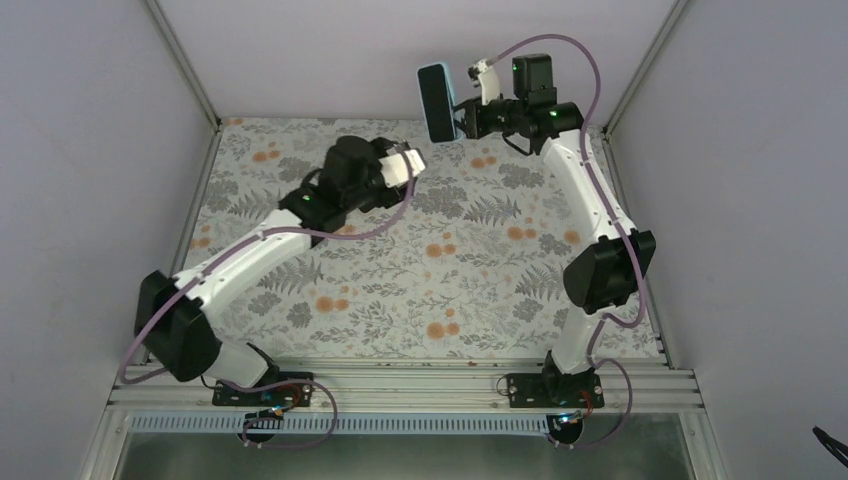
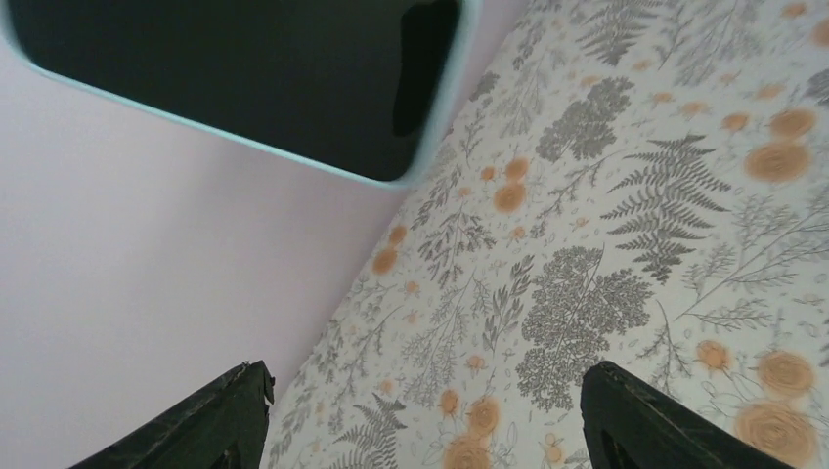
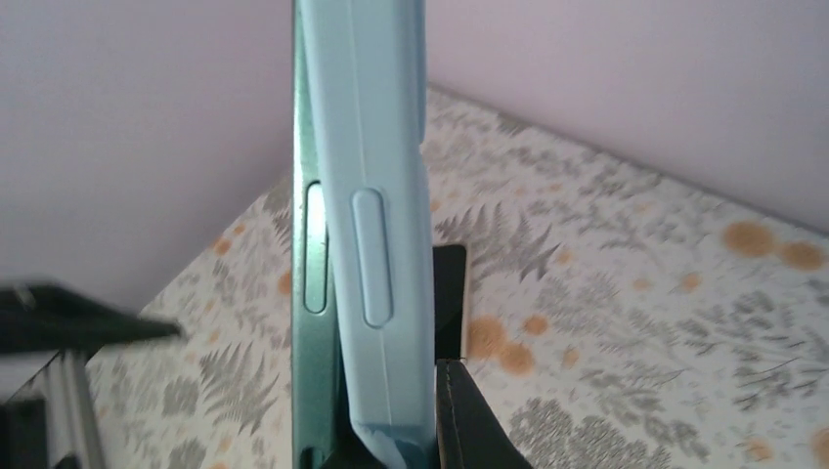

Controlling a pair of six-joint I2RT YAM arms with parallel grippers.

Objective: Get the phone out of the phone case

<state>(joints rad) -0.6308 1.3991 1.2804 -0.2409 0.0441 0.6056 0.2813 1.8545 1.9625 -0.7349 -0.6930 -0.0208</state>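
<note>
My right gripper (image 1: pixel 470 118) is raised at the back of the table and is shut on the light blue phone case (image 3: pixel 376 195), which stands on edge. The phone's dark screen (image 1: pixel 437 103) faces left. In the right wrist view the phone's green side (image 3: pixel 313 293) stands a little out of the case along this edge. One black finger (image 3: pixel 474 420) presses on the case's back; the other is hidden behind the phone. My left gripper (image 1: pixel 412 162) is open and empty, below and left of the phone. Its fingers (image 2: pixel 220 425) are spread wide, and the screen (image 2: pixel 244 68) shows above them.
The table is covered with a floral cloth (image 1: pixel 430 270). Plain lilac walls (image 1: pixel 90 150) and metal corner posts (image 1: pixel 185 60) close in the back and sides. A blurred dark part of the left arm (image 3: pixel 68 318) shows at the left of the right wrist view.
</note>
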